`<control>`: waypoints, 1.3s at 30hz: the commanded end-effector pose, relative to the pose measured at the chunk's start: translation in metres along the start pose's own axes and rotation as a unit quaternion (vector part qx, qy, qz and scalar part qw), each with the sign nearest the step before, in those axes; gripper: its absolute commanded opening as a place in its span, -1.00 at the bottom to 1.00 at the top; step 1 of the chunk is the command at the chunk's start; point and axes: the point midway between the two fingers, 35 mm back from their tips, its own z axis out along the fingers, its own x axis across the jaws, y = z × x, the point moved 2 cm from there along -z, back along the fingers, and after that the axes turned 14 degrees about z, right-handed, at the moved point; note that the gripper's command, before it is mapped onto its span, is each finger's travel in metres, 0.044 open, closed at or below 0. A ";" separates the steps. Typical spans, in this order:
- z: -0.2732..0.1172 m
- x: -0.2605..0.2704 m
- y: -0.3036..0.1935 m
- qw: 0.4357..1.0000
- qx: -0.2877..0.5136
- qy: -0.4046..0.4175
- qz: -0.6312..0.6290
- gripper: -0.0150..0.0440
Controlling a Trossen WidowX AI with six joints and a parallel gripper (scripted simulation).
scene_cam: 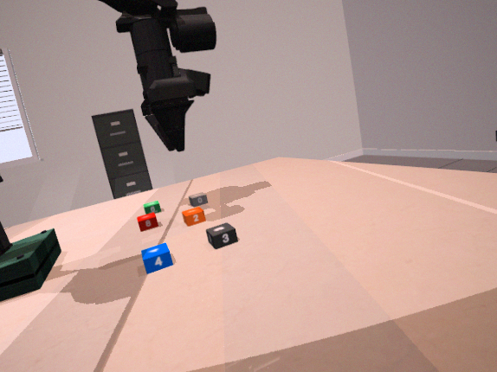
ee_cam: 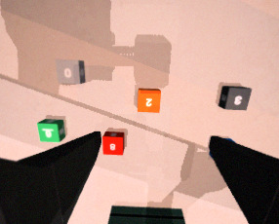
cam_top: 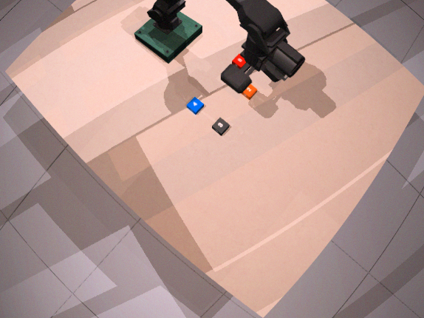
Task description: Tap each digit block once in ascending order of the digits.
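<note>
Now the gripper (cam_top: 245,75) (scene_cam: 177,149) (ee_cam: 155,139) hovers, jaws spread and empty, high above the orange block (cam_top: 250,91) (scene_cam: 194,216) (ee_cam: 148,100); the gray 0 block (scene_cam: 198,200) (ee_cam: 70,72) sits beyond it, likely first: centre over that, descend straight, tap lightly.

A dark filing cabinet (scene_cam: 125,153) stands against the pale wall (scene_cam: 268,60), near a window with blinds (scene_cam: 9,104)

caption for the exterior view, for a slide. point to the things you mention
Open black gripper (cam_top: 251,78) (scene_cam: 177,149) (ee_cam: 155,139) poised above six numbered blocks, the blue 4 (cam_top: 195,105) (scene_cam: 157,258) and black 3 (cam_top: 220,126) (scene_cam: 222,235) (ee_cam: 235,97) nearest the camera
</note>
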 end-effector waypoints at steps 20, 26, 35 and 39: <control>0.001 0.028 -0.083 1.000 0.006 0.002 0.003 0.86; 0.001 0.028 -0.083 1.000 0.006 0.002 0.003 0.86; 0.001 0.028 -0.083 1.000 0.006 0.002 0.003 0.86; 0.001 0.028 -0.083 1.000 0.006 0.002 0.003 0.86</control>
